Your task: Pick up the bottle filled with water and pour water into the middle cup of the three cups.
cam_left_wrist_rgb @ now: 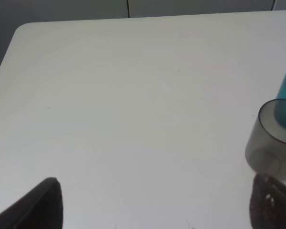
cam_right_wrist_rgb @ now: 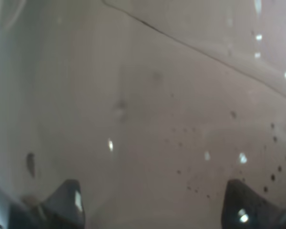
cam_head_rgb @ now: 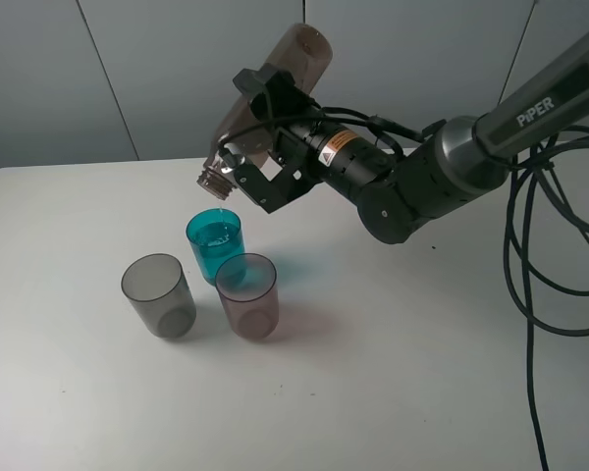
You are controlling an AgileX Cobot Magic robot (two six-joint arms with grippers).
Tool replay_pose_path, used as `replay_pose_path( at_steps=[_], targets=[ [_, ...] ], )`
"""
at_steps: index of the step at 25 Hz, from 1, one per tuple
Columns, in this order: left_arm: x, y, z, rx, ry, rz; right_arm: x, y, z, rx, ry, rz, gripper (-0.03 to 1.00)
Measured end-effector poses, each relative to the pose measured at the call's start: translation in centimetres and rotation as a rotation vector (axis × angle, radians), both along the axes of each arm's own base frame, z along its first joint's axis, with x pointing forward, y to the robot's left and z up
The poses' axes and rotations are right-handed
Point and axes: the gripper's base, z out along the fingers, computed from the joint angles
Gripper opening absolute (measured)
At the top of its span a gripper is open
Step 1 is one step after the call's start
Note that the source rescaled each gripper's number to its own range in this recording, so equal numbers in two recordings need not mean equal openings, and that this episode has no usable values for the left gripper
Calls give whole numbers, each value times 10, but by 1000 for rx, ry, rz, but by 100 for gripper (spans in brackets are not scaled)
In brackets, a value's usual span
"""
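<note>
You're in the pour itself: your right pincer point(cam_head_rgb: 250, 123) is clamped around the bottle point(cam_head_rgb: 293, 54), which is tipped well past level, base up toward the wall and open neck hanging just above the middle cup point(cam_head_rgb: 216, 245). Water shows in that teal cup, but I can't make out a stream at the neck, so whether it's running now I cannot say. The right wrist view is nothing but the bottle's spotted wall.

Next, I'd judge, you hold the neck over the teal rim until enough is in, then roll the wrist upright before drawing away. The mauve cup point(cam_head_rgb: 247, 294) stands just in front of the teal one, touching or not I can't tell, and the grey cup point(cam_head_rgb: 158, 294) is near on the left, so a drifting neck could spill into the wrong cup.

Your left pincer point(cam_left_wrist_rgb: 157, 210) is spread wide with nothing in it, looking across at the grey cup.

The surface point(cam_head_rgb: 393, 373) is plain white and matte. Grey wall panels point(cam_head_rgb: 128, 69) stand behind, and black cables point(cam_head_rgb: 550, 255) hang by the right arm
</note>
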Motion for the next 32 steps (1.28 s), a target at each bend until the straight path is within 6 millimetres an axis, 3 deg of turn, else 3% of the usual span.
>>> replay_pose_path(
  at_steps=[5, 14, 21, 28, 32],
  targets=[
    [0, 0, 0, 0, 0, 0, 1, -2, -1, 198, 192, -12, 2],
    [0, 0, 0, 0, 0, 0, -2, -11, 11, 618, 813, -127, 2],
    [0, 0, 0, 0, 0, 0, 1, -59, 24, 1053, 1039, -235, 2],
    [0, 0, 0, 0, 0, 0, 8, -118, 9, 1470, 1216, -361, 2],
    [0, 0, 0, 0, 0, 0, 10, -136, 5, 1560, 1221, -384, 2]
  ],
)
